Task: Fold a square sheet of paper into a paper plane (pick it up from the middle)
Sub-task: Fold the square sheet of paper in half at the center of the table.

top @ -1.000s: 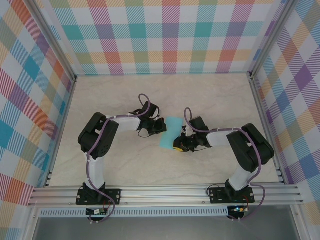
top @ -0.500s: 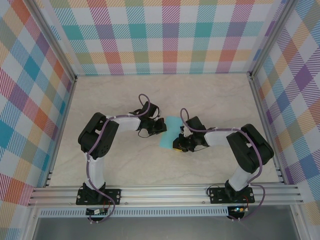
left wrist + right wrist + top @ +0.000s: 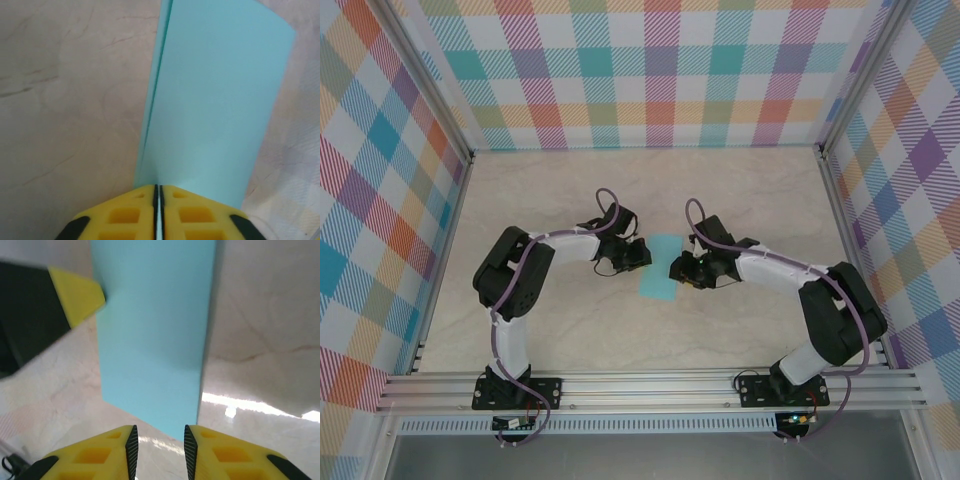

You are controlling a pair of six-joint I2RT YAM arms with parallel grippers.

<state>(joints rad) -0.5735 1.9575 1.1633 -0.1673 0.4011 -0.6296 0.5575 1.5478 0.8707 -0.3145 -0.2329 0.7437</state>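
The paper (image 3: 660, 270) lies near the middle of the table (image 3: 570, 190), between the two grippers. The left gripper (image 3: 156, 190) is clamped on its near edge, yellow fingers pressed together with the sheet between them; the paper is doubled over, two layers showing along one side. The right gripper (image 3: 159, 440) sits at the opposite edge, fingers narrowly parted, a corner of the paper just at the gap

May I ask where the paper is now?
Top view: the square sheet of paper sits centrally, clamped at its left edge by the left gripper, the open right gripper at its right.
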